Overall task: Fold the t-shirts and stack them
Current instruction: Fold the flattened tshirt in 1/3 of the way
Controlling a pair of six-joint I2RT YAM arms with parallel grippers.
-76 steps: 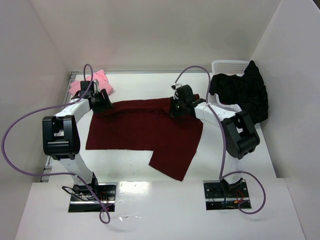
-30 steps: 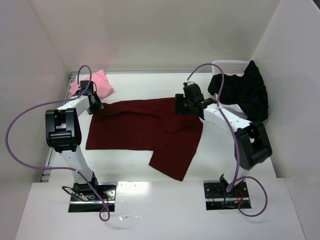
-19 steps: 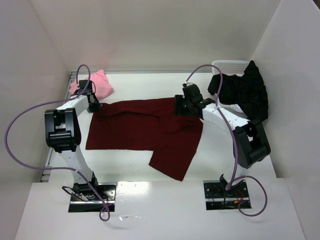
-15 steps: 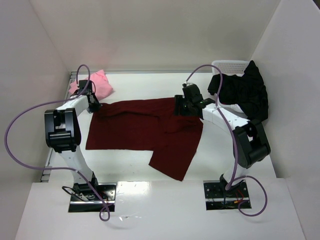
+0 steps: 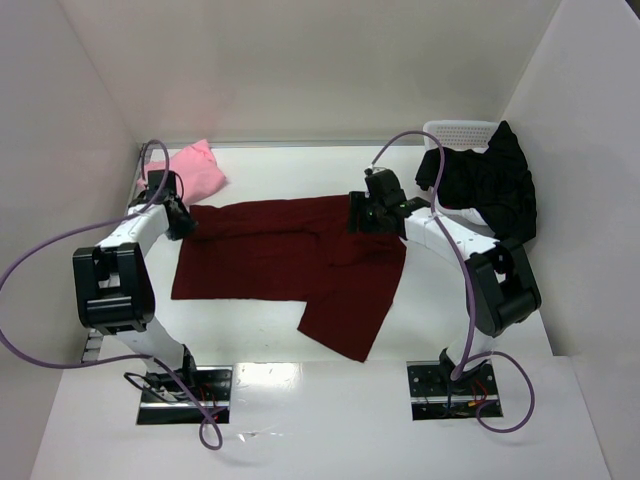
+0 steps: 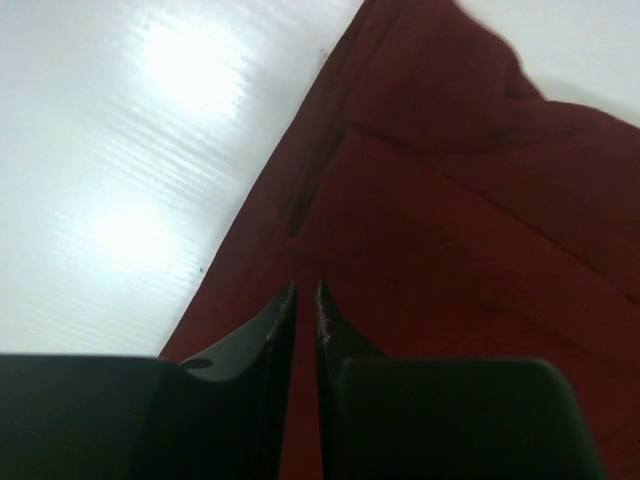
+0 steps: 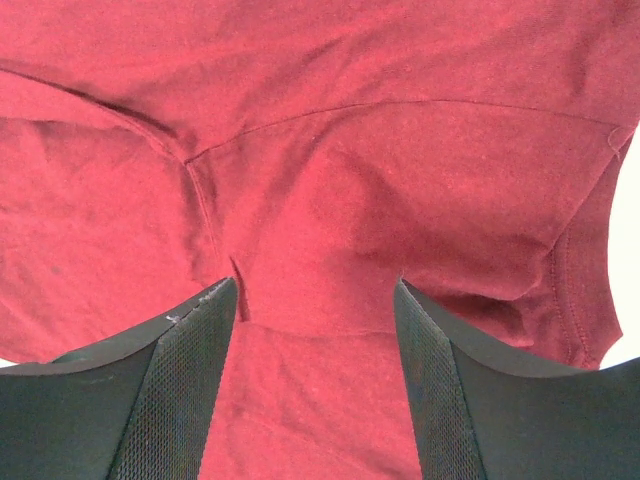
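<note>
Two robot arms work over a dark red t-shirt spread mostly flat across the middle of a white table, one flap of the cloth angling out toward the near edge on the right. The left gripper sits at the shirt's far left corner, and its wrist camera shows it right at the hemmed edge where red cloth meets bare tabletop. Its black fingers are drawn almost together with only a thin sliver between them, and the view does not show whether they pinch any cloth. The right gripper is low over the shirt's far right portion. Its wrist camera shows the two mesh-textured fingers spread wide apart and holding nothing, with a curved seam and a shallow crease in the red fabric lying between them. A light pink t-shirt lies bunched in the far left corner of the table, just beyond the left arm and apart from the red one. At the far right, a black t-shirt hangs in a heap over the rim of a white mesh basket set against the side wall. Purple cables loop from both arms.
</note>
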